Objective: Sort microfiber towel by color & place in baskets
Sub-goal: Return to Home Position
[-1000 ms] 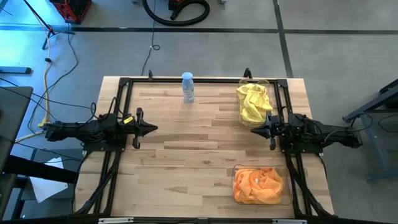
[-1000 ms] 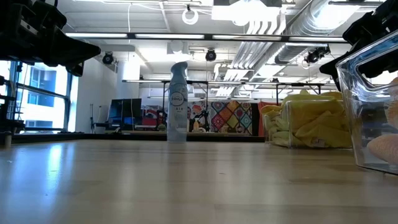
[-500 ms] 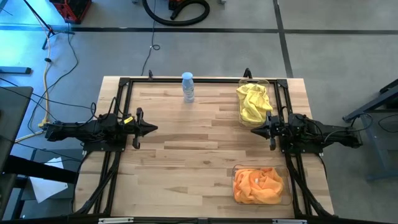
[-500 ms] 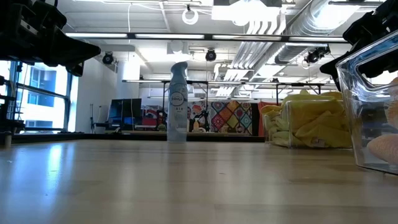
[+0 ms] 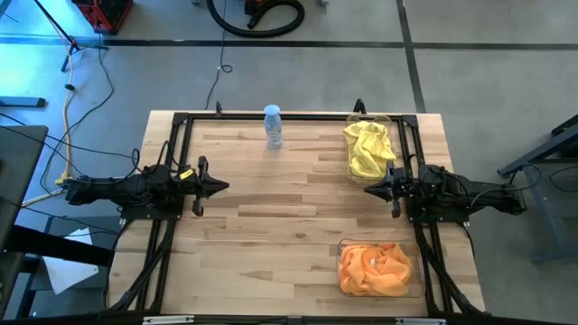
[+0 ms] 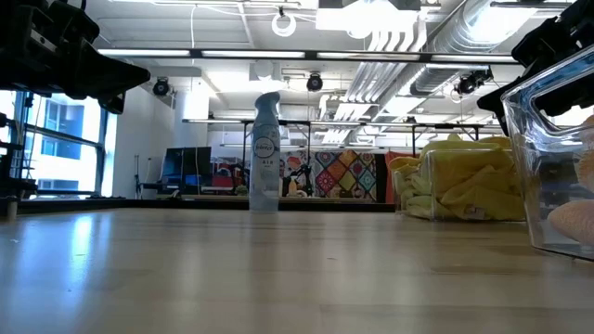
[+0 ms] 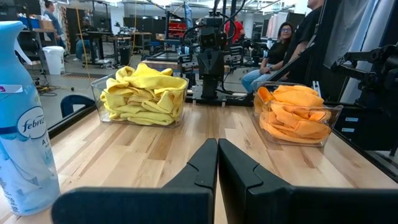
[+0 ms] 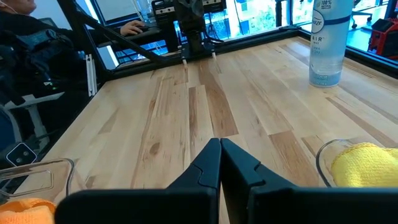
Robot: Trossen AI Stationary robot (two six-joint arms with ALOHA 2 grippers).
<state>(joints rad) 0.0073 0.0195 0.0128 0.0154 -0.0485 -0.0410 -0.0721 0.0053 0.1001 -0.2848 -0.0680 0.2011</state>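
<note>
Nearby: we saw a spray bottle (image 5: 273,126).
Towels: yellow towels (image 5: 368,149) and orange towels (image 5: 375,268) lay crumpled.
Pincers: left pincer (image 5: 221,187) and right pincer (image 5: 370,190) were each squeezed closed.

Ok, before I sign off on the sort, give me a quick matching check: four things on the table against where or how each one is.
Things:
1. yellow towels
2. orange towels
3. spray bottle
4. left gripper

Places or states:
A. standing upright, not in any container
B. in the bottom-right bin of the high view
C. shut, empty, pointing toward the right gripper
D. in the top-right bin of the high view

Pairs: 1-D, 2-B, 3-A, 4-C.
</note>
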